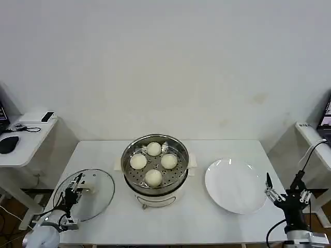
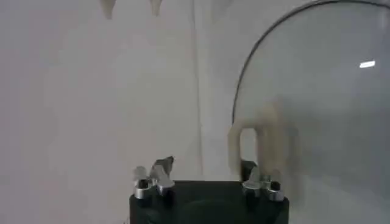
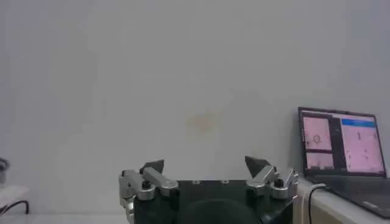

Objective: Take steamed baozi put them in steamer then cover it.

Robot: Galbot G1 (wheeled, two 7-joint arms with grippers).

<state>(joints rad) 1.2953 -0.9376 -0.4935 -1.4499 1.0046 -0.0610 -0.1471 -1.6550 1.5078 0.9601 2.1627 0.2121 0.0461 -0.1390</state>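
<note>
In the head view, the steamer (image 1: pixel 155 170) stands at the middle of the white desk (image 1: pixel 170 227), uncovered, with all four baozi (image 1: pixel 153 177) resting on its perforated tray: one on the far side, one on the near side, and one to each side between them. To the left of the steamer and close to it, the cover (image 1: pixel 95 199) lies on the desk near the front left corner, its cream handle facing up. The left end effector (image 1: pixel 74 189) sits over the cover's left part, just beside the handle, and I cannot tell from here whether its fingers are apart or closed. To the right of the steamer, a little apart from it, lies a white plate (image 1: pixel 235 186). Farther right of the steamer, past the plate's right rim, the right end effector (image 1: pixel 284 195) hangs off the desk's right edge with its fingers spread and nothing between them. In the left wrist view, beyond the left end effector (image 2: pixel 210 173), the cover (image 2: pixel 323 103) fills the space ahead, and its handle (image 2: pixel 262 146) stands right by one finger, not clamped. In the right wrist view, the right end effector (image 3: pixel 207 167) is wide open and empty, facing a plain wall, with a laptop (image 3: pixel 344 146) on a side desk nearby.
</note>
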